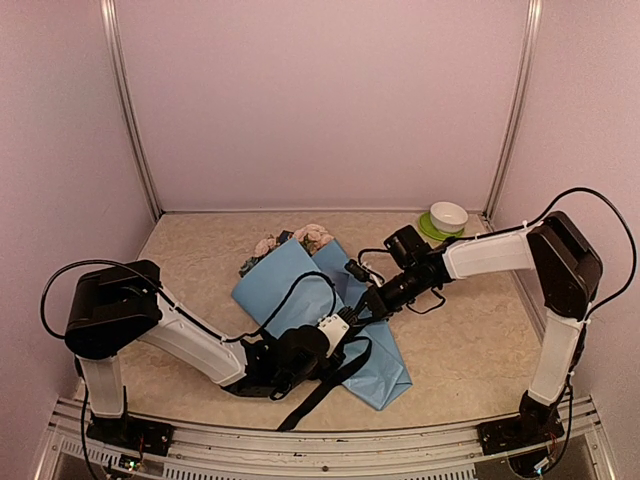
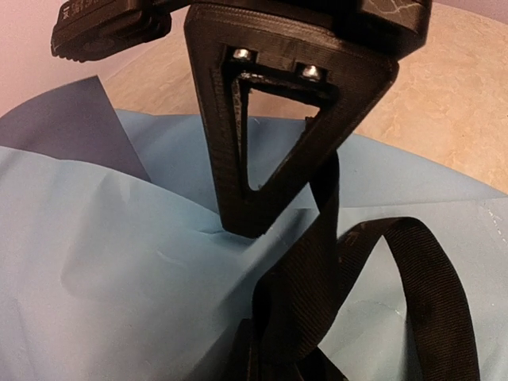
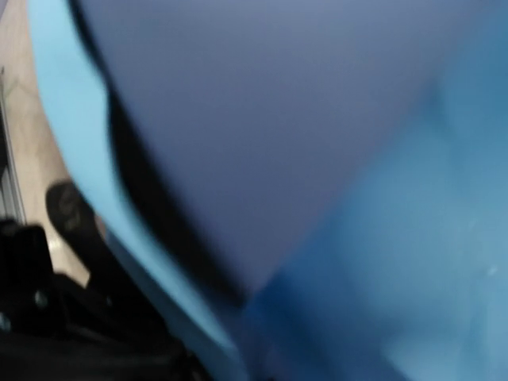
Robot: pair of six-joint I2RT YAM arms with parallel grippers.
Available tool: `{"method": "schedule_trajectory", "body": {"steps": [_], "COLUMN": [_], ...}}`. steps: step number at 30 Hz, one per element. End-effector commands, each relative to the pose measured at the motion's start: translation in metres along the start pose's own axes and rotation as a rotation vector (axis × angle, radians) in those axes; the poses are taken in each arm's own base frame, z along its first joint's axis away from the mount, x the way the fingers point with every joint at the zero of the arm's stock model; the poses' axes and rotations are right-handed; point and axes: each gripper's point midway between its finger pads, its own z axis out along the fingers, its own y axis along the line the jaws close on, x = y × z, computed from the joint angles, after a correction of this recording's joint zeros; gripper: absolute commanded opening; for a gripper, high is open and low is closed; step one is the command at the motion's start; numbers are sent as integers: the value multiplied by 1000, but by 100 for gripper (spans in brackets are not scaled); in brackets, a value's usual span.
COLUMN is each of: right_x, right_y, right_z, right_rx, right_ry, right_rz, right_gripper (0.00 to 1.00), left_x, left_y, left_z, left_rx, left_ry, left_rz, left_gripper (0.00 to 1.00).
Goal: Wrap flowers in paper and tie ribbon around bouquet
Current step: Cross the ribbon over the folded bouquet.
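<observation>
Black ribbon (image 2: 429,270) runs up into the left gripper (image 1: 350,318), whose fingers are pinched together on it. My read is that it holds a loop off the light blue paper (image 1: 290,280), ready to pass round the bundle. The right gripper (image 1: 368,300) noses in just beside it, low over the paper, but its jaws are hidden, so I can't tell if they bite. Folded paper lies on the table (image 1: 470,340), and the flowers (image 1: 300,240) peek out at its far end, away from both grippers.

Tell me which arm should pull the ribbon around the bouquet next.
Left, I'd say. The left end effector is shut, apparently on a strand of the ribbon. The right end effector sits against the paper, its camera view blocked, grip unclear.
</observation>
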Motion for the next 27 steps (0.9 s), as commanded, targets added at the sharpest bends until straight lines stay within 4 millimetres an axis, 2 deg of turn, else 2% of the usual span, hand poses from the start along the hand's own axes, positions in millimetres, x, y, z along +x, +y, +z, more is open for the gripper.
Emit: {"method": "schedule_trajectory", "body": {"steps": [1,4,9,14,20,22,27], "right_x": [20,25,20,24,5,4,6], "right_y": [6,3,11,16,28,32,18], "right_z": [2,-1,-7,-7,-18,-16,-4], "right_rx": [-53,-25,-34,-49,-51,-70,-51], "right_ry": [67,76,50,39,-37,-40,-16], "right_rz": [-24,-30,-54,-66,-122,-133,-119], "right_gripper": [6,4,3,3,2,3,3], "left_x": [-15,-15,-11,-5,2,3,-4], "left_y": [3,5,8,11,0,-1,1], "left_z": [-5,-2,4,8,12,13,10], "left_rx": [-3,-10,-19,-11,28,19,7], "left_ry": [-56,-54,-44,-30,-10,-6,-55], "left_rz": [1,7,12,8,36,52,47], "left_gripper": [0,0,0,0,0,0,0]}}
